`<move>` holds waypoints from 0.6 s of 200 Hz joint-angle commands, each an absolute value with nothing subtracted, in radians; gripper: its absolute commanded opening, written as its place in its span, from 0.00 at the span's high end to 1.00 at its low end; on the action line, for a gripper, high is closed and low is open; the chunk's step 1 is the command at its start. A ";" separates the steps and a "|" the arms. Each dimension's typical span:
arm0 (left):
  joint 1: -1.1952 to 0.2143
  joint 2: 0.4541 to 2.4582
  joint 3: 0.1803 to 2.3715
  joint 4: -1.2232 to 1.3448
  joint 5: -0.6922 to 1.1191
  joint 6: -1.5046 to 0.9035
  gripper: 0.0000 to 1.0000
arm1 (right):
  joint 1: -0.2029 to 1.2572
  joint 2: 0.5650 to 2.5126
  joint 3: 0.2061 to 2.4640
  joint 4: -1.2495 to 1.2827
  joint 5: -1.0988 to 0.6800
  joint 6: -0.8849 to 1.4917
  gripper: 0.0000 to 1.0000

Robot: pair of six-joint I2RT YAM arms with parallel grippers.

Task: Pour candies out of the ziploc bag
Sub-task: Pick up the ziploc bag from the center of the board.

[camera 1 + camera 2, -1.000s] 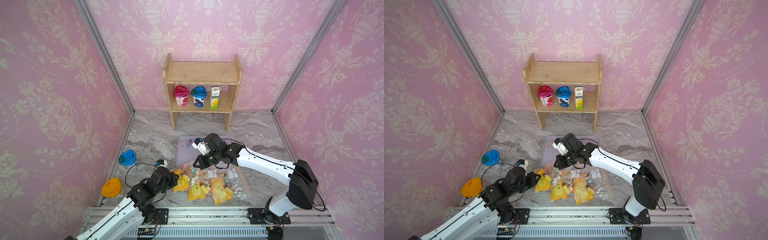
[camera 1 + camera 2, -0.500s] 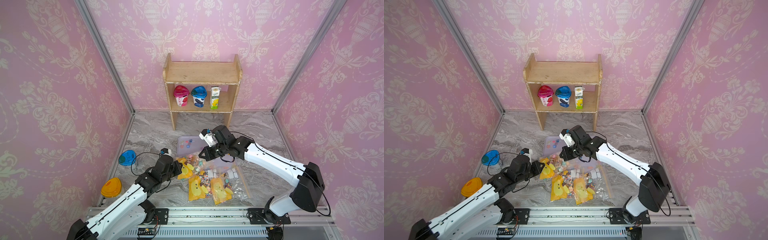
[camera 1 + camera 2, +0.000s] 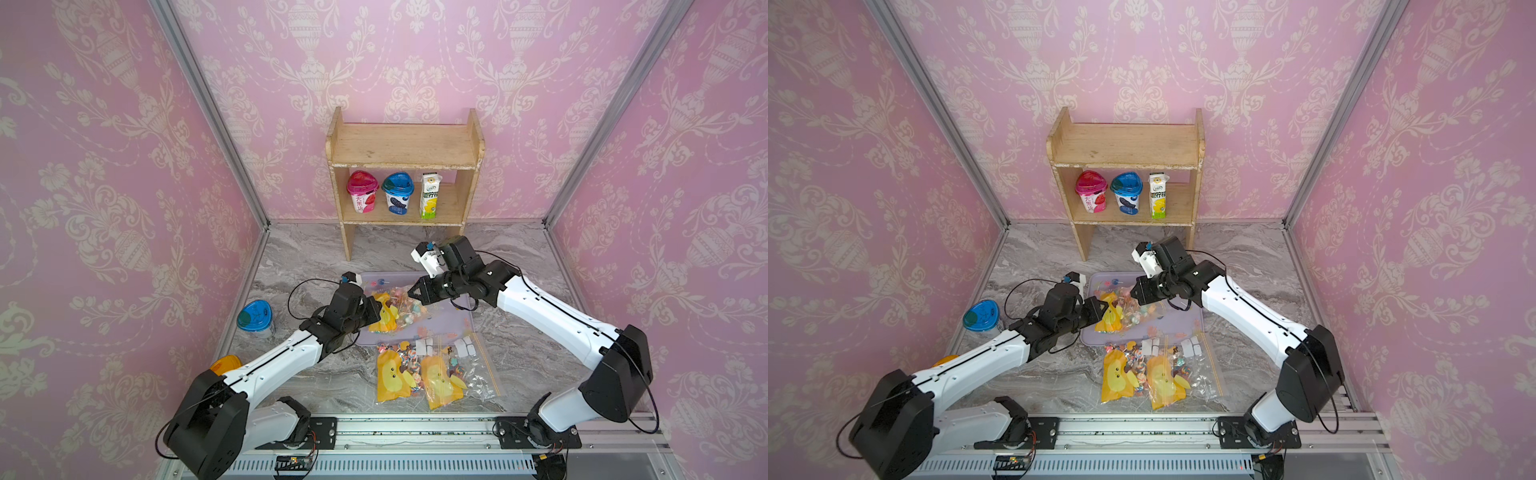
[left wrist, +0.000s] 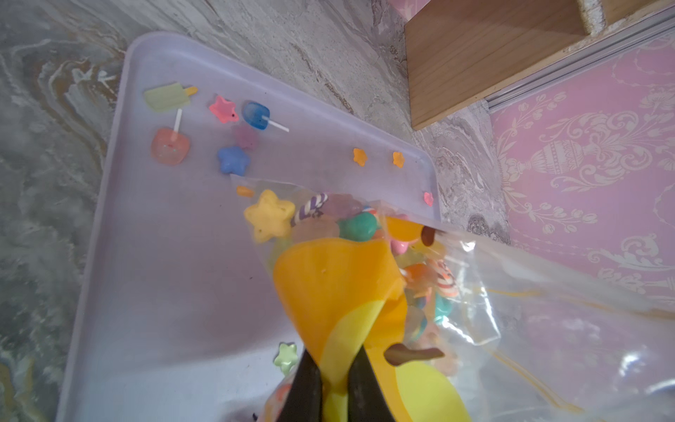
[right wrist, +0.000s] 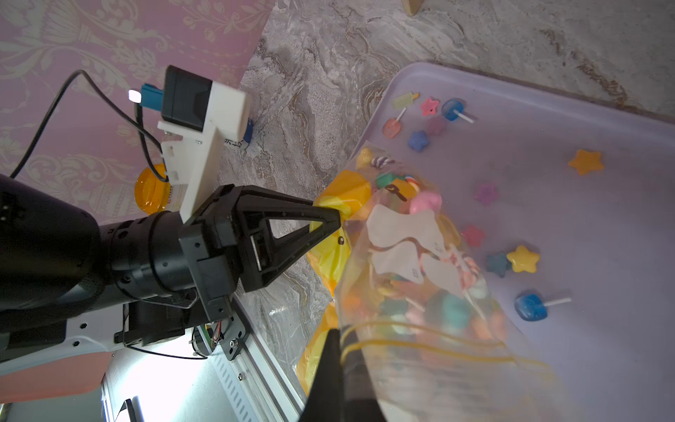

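Note:
A clear ziploc bag [image 3: 395, 309] [image 3: 1121, 313] with a yellow print hangs over the lilac tray [image 3: 453, 320] [image 4: 164, 255]. My left gripper [image 3: 379, 312] [image 4: 334, 365] is shut on its yellow printed corner. My right gripper [image 3: 411, 293] [image 5: 341, 339] is shut on the bag's yellow-lined zip edge, at the bag's opposite end. Most candies [image 4: 270, 215] sit inside the bag, crowded toward its far corner. Several loose candies [image 4: 230, 159] [image 5: 526, 257], stars and small lollipops, lie scattered on the tray.
Two more candy-filled bags [image 3: 392, 374] [image 3: 444, 374] lie on the marble table in front of the tray. A wooden shelf [image 3: 405, 145] with two cups and a carton stands at the back. A blue-lidded cup [image 3: 255, 318] and an orange one [image 3: 224, 363] stand at the left wall.
Both grippers have carried the bag from beside the other two bags, away from the front edge, to above the tray. The two other bags have stayed put.

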State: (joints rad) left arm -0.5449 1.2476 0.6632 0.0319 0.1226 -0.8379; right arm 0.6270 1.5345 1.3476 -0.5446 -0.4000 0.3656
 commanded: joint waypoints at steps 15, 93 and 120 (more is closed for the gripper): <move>-0.534 1.341 0.781 0.162 0.163 -0.779 1.00 | 0.583 1.532 1.372 -0.540 -0.398 0.328 1.00; -0.533 1.504 0.899 0.210 0.190 -0.754 1.00 | 0.487 1.572 1.333 -0.515 -0.391 0.321 1.00; -0.531 1.549 0.942 0.208 0.194 -0.741 1.00 | 0.468 1.590 1.321 -0.510 -0.389 0.319 1.00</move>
State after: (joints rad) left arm -0.5442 1.5257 0.8654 0.1341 0.1761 -0.7837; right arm 0.4808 1.5734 1.3308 -0.5365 -0.3916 0.3393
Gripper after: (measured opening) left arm 0.120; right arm 0.052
